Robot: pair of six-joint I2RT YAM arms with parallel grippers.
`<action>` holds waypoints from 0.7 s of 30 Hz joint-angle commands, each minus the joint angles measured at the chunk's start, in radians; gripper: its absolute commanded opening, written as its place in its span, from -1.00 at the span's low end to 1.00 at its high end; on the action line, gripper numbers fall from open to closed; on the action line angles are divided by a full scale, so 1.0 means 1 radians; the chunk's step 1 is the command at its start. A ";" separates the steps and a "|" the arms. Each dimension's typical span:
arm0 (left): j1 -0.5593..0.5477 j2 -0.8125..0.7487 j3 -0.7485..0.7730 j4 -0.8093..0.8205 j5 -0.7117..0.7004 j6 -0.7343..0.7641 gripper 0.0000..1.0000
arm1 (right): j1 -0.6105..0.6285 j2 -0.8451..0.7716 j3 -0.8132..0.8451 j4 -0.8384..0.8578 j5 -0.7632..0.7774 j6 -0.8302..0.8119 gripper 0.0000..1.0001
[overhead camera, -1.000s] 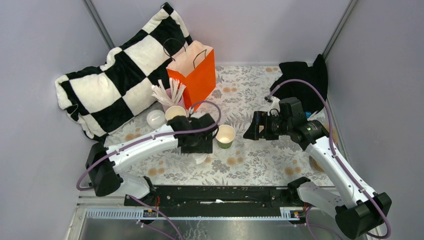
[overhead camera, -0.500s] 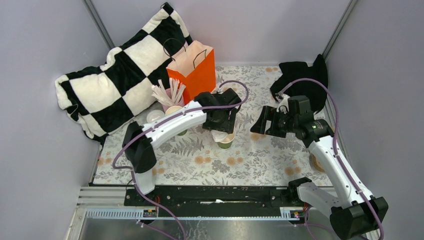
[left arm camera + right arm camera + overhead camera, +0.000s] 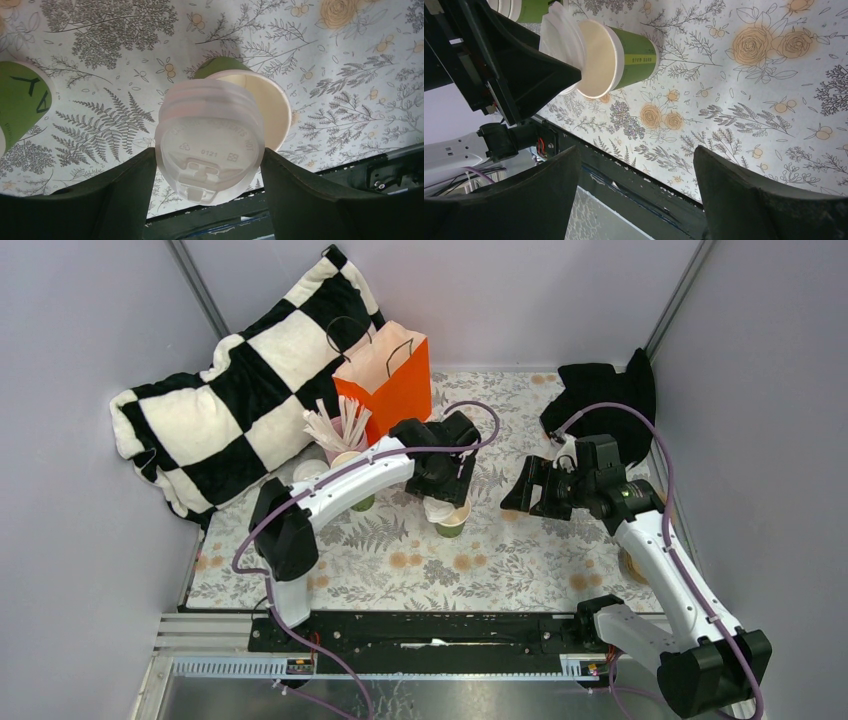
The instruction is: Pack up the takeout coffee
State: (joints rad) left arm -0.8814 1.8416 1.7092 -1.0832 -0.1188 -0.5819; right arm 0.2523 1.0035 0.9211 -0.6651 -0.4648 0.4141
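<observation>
A green paper cup (image 3: 455, 522) (image 3: 220, 67) (image 3: 636, 57) stands open-topped in the middle of the flowered table, its beige inside showing. My left gripper (image 3: 437, 502) (image 3: 208, 156) is shut on a round white plastic lid (image 3: 437, 510) (image 3: 207, 142) (image 3: 560, 34), pinched at its rim. The lid hangs tilted over the cup's near-left rim and does not sit on it. My right gripper (image 3: 527, 495) (image 3: 636, 150) hovers to the right of the cup, open, with nothing between its fingers.
An orange paper bag (image 3: 392, 380) stands open at the back. Before it are a pink cup of white sticks (image 3: 335, 428), a lidless green cup (image 3: 350, 464) (image 3: 20, 102) and a white lid (image 3: 308, 471). A checkered pillow (image 3: 230, 400) lies left, black cloth (image 3: 600, 390) back right.
My left arm has swung from the near table up and right, bringing the lid over the open cup. The right gripper has shifted slightly right.
</observation>
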 commanded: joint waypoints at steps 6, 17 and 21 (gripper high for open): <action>0.000 0.036 0.067 0.034 0.071 0.044 0.57 | -0.005 0.002 -0.011 0.026 -0.038 -0.004 0.78; 0.000 0.064 0.086 0.021 0.065 0.053 0.67 | -0.005 -0.002 -0.013 0.026 -0.040 -0.006 0.79; -0.002 0.057 0.077 0.020 0.065 0.051 0.74 | -0.005 -0.002 -0.013 0.028 -0.041 -0.007 0.79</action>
State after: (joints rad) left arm -0.8818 1.9003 1.7554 -1.0721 -0.0601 -0.5419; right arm 0.2523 1.0046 0.9051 -0.6605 -0.4847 0.4137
